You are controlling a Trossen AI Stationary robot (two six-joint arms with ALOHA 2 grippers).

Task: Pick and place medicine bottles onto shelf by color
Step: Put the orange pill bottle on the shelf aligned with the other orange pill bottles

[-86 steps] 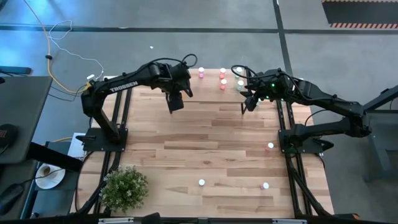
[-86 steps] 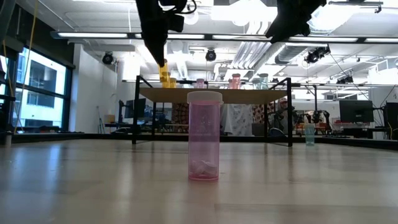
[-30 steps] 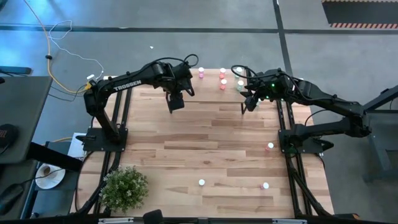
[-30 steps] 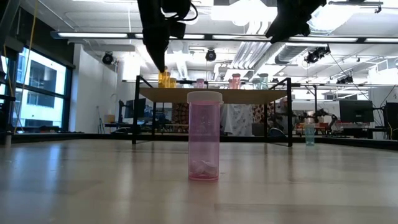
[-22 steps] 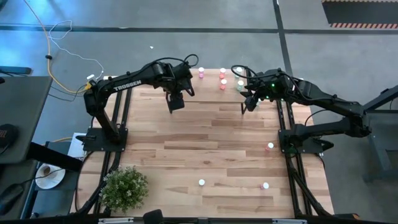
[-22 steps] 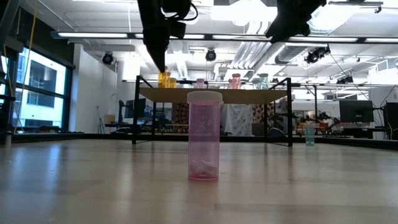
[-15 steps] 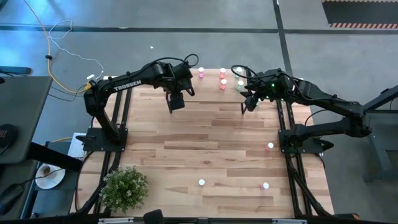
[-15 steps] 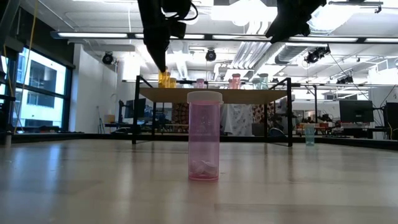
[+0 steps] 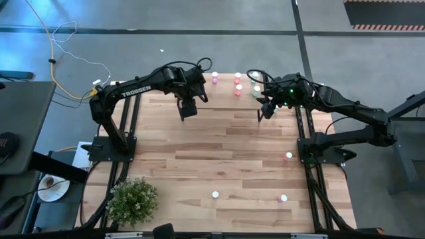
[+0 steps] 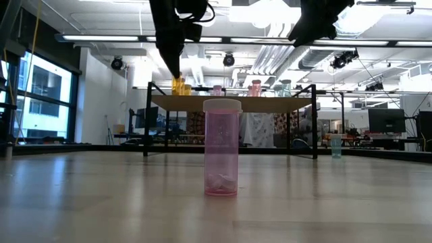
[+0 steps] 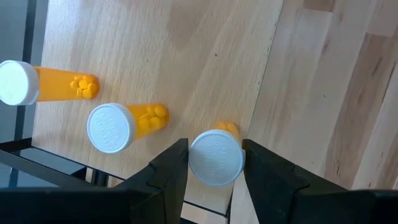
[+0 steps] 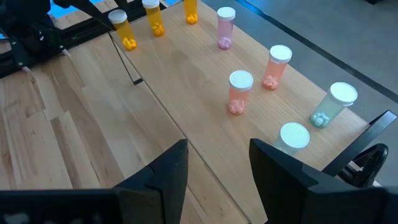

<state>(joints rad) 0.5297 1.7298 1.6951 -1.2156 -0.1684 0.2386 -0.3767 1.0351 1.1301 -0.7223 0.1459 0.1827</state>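
Bottle: orange bottle [image 11: 216, 157] stands at the shelf [image 11: 186, 56] edge, beside 2 other orange ones.
Left gripper [image 11: 214, 163]: fingers flank its white cap; whether they grip or have let go, cannot tell.
Right gripper [image 12: 217, 163]: open, empty, waiting near the shelf's other end.
Risk: bottle sits near the edge; a sideways drag while lifting away could tip it off.
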